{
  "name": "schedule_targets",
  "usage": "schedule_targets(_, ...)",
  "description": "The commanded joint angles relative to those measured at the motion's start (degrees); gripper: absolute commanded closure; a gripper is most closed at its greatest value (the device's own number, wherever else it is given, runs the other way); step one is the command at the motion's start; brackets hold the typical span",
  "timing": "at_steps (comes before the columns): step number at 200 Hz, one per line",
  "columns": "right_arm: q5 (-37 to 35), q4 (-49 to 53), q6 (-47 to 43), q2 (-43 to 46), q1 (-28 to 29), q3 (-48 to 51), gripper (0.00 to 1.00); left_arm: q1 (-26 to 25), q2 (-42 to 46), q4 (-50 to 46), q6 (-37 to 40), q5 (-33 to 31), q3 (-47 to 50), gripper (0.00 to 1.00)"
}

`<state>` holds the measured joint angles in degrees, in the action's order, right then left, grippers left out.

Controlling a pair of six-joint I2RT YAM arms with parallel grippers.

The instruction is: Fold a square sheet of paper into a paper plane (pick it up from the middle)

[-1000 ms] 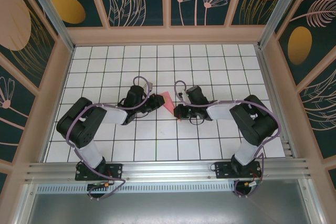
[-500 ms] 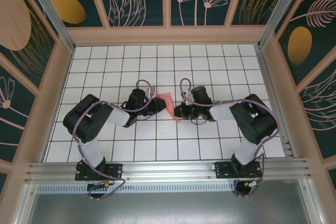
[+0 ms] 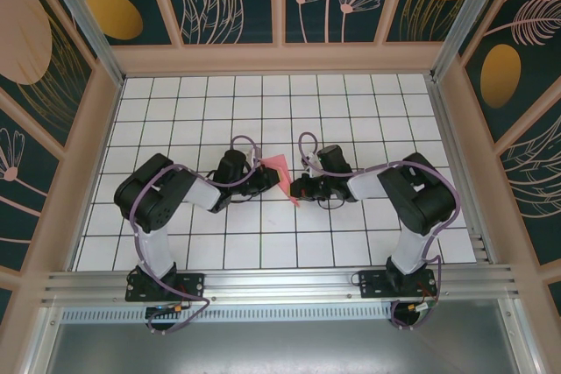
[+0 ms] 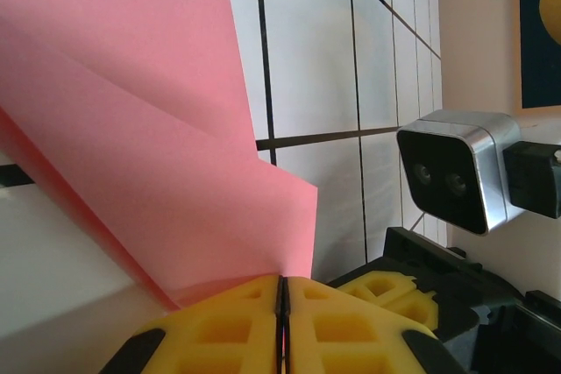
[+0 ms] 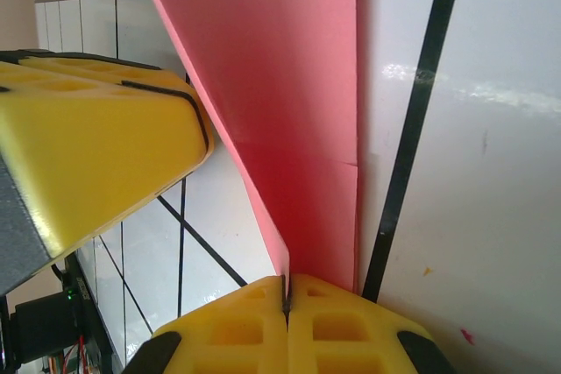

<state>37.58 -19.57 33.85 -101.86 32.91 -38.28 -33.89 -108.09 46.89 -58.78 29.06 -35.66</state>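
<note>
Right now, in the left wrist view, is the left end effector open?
No, the left end effector is nearly shut, at the lower edge of the pink paper.

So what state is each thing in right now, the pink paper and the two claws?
pink paper: partly folded, layers overlapping, pinched by the right gripper only.
left gripper: nearly shut, at an edge of the pink paper.
right gripper: shut on an edge of the pink paper.

paper (image 4: 158,129): thin, matt pink, smooth, crisply creased | tabletop (image 5: 473,172): glossy white, black grid lines, faint specks | left tool (image 4: 282,304): matt yellow rubbery pads, moulded recesses | right tool (image 5: 287,299): same yellow pads | rail (image 3: 280,285): brushed silver metal
</note>
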Motion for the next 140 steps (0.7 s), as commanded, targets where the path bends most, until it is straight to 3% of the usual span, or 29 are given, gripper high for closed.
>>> schedule_targets(1, 0.0, 1.7, 0.7, -1.7, -0.2, -0.9, 1.00, -0.4, -1.4, -0.1, -0.2, 0.8, -1.9, 0.88)
schedule_targets(60, -0.1, 2.8, -0.2, -1.8, -0.1, -1.2, 0.98, -0.6, -2.3, -7.9, 1.2, -1.9, -4.0, 0.90)
schedule_targets(140, 1.3, 5.1, -0.7, 2.6, -0.1, -1.2, 0.88, -0.5, -3.3, -15.4, 2.9, -4.6, -5.7, 0.92)
